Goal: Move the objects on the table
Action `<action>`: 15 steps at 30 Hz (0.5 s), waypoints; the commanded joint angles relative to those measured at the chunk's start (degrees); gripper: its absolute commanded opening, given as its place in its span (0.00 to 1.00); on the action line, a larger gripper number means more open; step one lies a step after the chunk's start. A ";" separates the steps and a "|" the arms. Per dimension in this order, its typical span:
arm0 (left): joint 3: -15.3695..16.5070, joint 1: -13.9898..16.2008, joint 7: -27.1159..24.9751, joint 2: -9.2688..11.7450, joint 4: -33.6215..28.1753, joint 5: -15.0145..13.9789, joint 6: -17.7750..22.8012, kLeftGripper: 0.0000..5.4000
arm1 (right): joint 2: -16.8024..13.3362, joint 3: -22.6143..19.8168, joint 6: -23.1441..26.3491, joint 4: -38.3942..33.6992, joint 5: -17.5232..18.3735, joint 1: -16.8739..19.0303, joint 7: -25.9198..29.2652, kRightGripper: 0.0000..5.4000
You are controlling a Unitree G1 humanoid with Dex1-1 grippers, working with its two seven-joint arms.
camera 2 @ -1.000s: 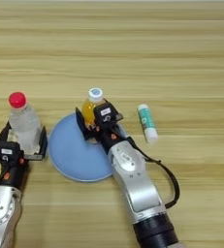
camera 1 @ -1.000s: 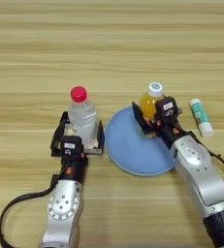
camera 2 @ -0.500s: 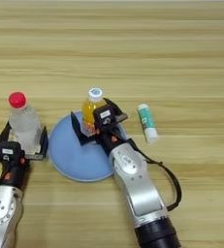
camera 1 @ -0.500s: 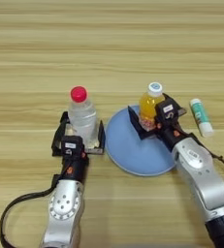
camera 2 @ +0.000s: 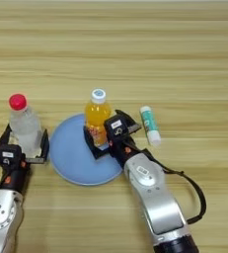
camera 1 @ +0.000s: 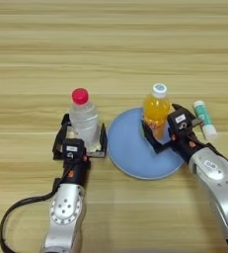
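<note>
A clear bottle (camera 1: 84,121) with a red cap stands upright on the table (camera 1: 110,44), left of the plate. My left gripper (camera 1: 82,137) is open around its base, one finger on each side with a small gap. An orange drink bottle (camera 1: 155,111) with a white cap stands upright on the back right part of the round light-blue plate (camera 1: 130,153). My right gripper (camera 1: 161,122) is open around its lower half; one finger crosses in front of the bottle's lower left, the other stands behind to the right.
A white-and-green glue stick (camera 1: 204,118) lies on the table just right of the right gripper and the plate. A black cable (camera 1: 17,217) loops beside my left arm at the lower left.
My right gripper has drawn back a little toward me and to the right, so more of the orange bottle's body shows. Both bottles and the left gripper have stayed put.
</note>
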 commanded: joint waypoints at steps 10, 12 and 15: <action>-0.30 0.23 0.62 -0.37 0.15 0.72 -0.31 1.00 | -5.80 -0.87 5.13 -2.46 -1.83 1.70 3.02 0.99; -0.28 0.16 0.67 -0.36 0.19 0.73 -0.31 1.00 | -6.10 -0.44 5.20 -2.66 -1.94 1.68 3.41 0.99; -0.30 0.05 0.76 -0.32 0.31 0.72 -0.32 1.00 | -6.85 -0.34 5.42 -3.02 -2.32 1.91 3.93 0.99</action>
